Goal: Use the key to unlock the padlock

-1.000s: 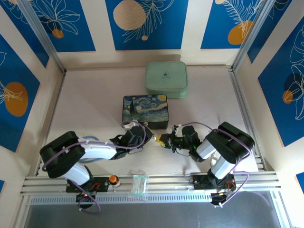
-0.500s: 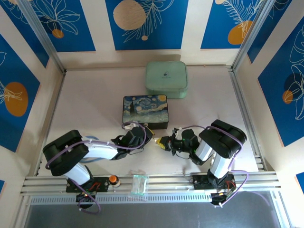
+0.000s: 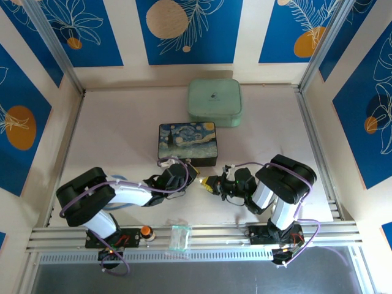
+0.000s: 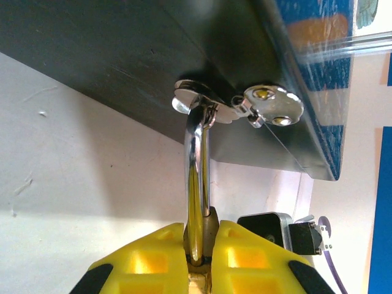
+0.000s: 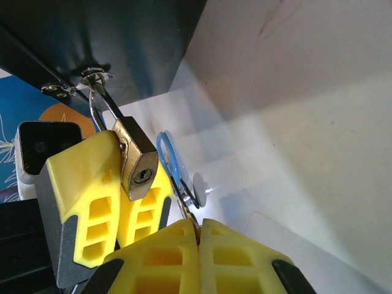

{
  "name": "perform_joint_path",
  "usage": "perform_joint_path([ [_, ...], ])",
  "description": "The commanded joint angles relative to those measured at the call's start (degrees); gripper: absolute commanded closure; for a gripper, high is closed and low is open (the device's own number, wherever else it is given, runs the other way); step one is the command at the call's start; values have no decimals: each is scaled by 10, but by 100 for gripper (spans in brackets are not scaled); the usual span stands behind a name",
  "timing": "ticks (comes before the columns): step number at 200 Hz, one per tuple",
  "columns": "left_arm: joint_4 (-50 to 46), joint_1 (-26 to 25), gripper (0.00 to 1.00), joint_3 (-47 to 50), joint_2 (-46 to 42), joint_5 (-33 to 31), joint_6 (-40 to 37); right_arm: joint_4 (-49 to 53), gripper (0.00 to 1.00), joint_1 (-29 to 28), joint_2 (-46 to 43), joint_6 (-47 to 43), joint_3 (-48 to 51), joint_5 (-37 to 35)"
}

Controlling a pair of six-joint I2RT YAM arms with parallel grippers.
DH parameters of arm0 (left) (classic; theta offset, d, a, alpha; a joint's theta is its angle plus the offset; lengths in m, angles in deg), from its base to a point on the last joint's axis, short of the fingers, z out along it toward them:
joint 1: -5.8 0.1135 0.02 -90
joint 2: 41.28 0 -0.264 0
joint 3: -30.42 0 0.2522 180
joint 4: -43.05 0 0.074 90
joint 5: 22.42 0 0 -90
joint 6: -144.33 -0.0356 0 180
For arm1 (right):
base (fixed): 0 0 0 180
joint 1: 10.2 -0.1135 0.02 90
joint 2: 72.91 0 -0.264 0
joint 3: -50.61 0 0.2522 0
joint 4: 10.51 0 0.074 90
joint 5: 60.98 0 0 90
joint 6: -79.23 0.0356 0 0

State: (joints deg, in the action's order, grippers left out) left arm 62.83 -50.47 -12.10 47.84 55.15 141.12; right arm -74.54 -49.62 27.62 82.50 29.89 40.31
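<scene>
Padlock (image 5: 138, 160) hangs by its shackle (image 4: 196, 159) from the hasp (image 4: 195, 101) on the front of the painted tin box (image 3: 187, 141), off the desk (image 3: 122, 141), just in front of the box's near edge. Brass body tilted, keyhole (image 5: 143, 176) faces my right wrist camera, unobstructed.

Left end effector (image 4: 202, 228): fingers pinched onto the padlock body, one on each side, shackle rising straight out between them. That's the steadying hold, looks solid.

Key (image 5: 187, 207): thin metal sliver sticking out of my right end effector (image 5: 199, 226), whose fingers are pressed fully together on it. Only a short bit shows; can't tell how the blade is turned. Tip sits just beside and below the keyhole, not in it, small gap to the right of the lock face. Blue ring (image 5: 165, 153) and a round silver disc (image 5: 200, 184) lie behind on the desk, not involved.

Step, my read: grasping is done on both sides, I'm in the alignment stage before insertion. Lock not opened, shackle seated in the body.

Next move calls for: shift the key tip up and left to the slot, match blade angle to the slot's tilt, then push in along the lock's axis while the left holds firm. Then twist. Fine motion only; the body is tilted, so I'd correct the angle first.

Top view: both end effectors meet nose to nose in front of the box.
</scene>
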Motion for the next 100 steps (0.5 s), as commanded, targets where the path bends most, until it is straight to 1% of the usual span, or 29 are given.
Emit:
perform_joint_path([
  [1,38,-2,95,6,4,-9,6,-19,100,-3,-15,-10,4,-21],
  [44,45,-3,95,6,9,-4,8,6,100,-3,-36,-21,-1,-23],
  [81,62,-8,96,1,18,4,10,16,100,-2,-35,-23,-15,-7],
  [100,80,-10,97,-1,23,15,16,-7,100,0,-21,-21,-17,-1],
])
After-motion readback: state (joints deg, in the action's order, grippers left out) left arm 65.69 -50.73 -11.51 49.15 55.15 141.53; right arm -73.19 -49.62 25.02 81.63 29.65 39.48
